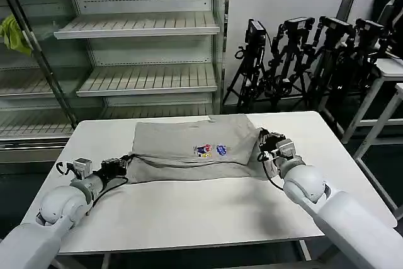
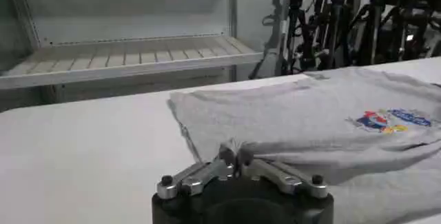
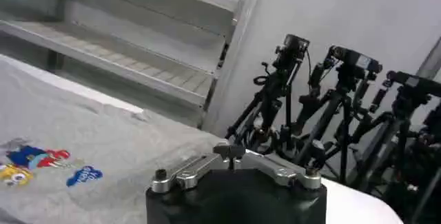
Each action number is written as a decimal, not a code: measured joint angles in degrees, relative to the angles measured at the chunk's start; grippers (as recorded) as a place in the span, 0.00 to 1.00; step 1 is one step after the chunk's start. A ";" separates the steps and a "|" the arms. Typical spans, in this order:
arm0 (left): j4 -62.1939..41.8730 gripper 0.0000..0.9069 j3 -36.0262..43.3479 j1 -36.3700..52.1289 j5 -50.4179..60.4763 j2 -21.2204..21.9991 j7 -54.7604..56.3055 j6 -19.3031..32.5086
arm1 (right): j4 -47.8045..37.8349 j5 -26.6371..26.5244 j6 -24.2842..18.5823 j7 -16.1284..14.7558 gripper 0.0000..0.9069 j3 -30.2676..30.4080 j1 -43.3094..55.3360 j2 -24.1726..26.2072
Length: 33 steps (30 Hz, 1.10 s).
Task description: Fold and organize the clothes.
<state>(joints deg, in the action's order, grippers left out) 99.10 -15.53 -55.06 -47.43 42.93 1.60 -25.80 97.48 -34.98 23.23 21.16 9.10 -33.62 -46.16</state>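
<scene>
A white table (image 1: 189,206) stood before empty shelves (image 1: 138,26); the grey shirt (image 1: 189,140) lay folded, print (image 1: 211,150) up, the left gripper (image 1: 124,162) pinching its nine-o'clock edge, the right gripper (image 1: 263,145) clamped at three.

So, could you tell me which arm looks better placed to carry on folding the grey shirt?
Probably the left: the left gripper is shut on the shirt edge, fabric bunched in it. The right gripper is shut at the shirt's other side.
</scene>
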 measured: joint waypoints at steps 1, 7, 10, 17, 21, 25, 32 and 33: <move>-0.20 1.00 -0.13 0.05 0.19 -0.09 0.05 0.04 | -0.37 0.30 -0.11 0.00 1.00 -0.29 -0.11 0.00; -0.88 1.00 -1.19 -0.44 0.80 -0.71 0.15 0.28 | -1.21 1.20 -0.35 0.04 1.00 -2.89 -1.54 0.68; -0.49 1.00 -2.03 -1.22 0.83 -1.09 0.35 0.28 | -0.25 1.02 0.11 0.40 1.00 -4.84 -3.09 1.55; 3.86 1.00 -6.15 -6.17 -0.81 -2.79 0.66 -0.88 | 7.90 -1.34 2.29 1.31 1.00 -11.58 -11.76 5.53; 7.40 1.00 -8.41 -10.14 -2.33 -3.75 1.01 -1.92 | 13.20 -2.60 3.49 2.37 1.00 -14.21 -17.82 6.97; 9.76 1.00 -9.41 -13.14 -2.88 -3.85 1.23 -2.67 | 16.78 -3.32 4.40 3.50 1.00 -15.63 -21.80 7.49; 11.33 1.00 -9.42 -15.14 -2.98 -3.16 1.27 -3.42 | 19.29 -3.48 5.01 4.24 1.00 -16.15 -25.98 6.48; 11.44 1.00 -9.36 -15.27 -2.99 -3.08 1.24 -3.46 | 19.38 -3.47 5.02 4.25 1.00 -16.17 -26.35 6.23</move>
<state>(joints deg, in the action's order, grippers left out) 110.54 -24.89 -70.33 -50.42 39.85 2.85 -29.26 116.87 -38.45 28.25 25.41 -7.06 -59.97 -39.93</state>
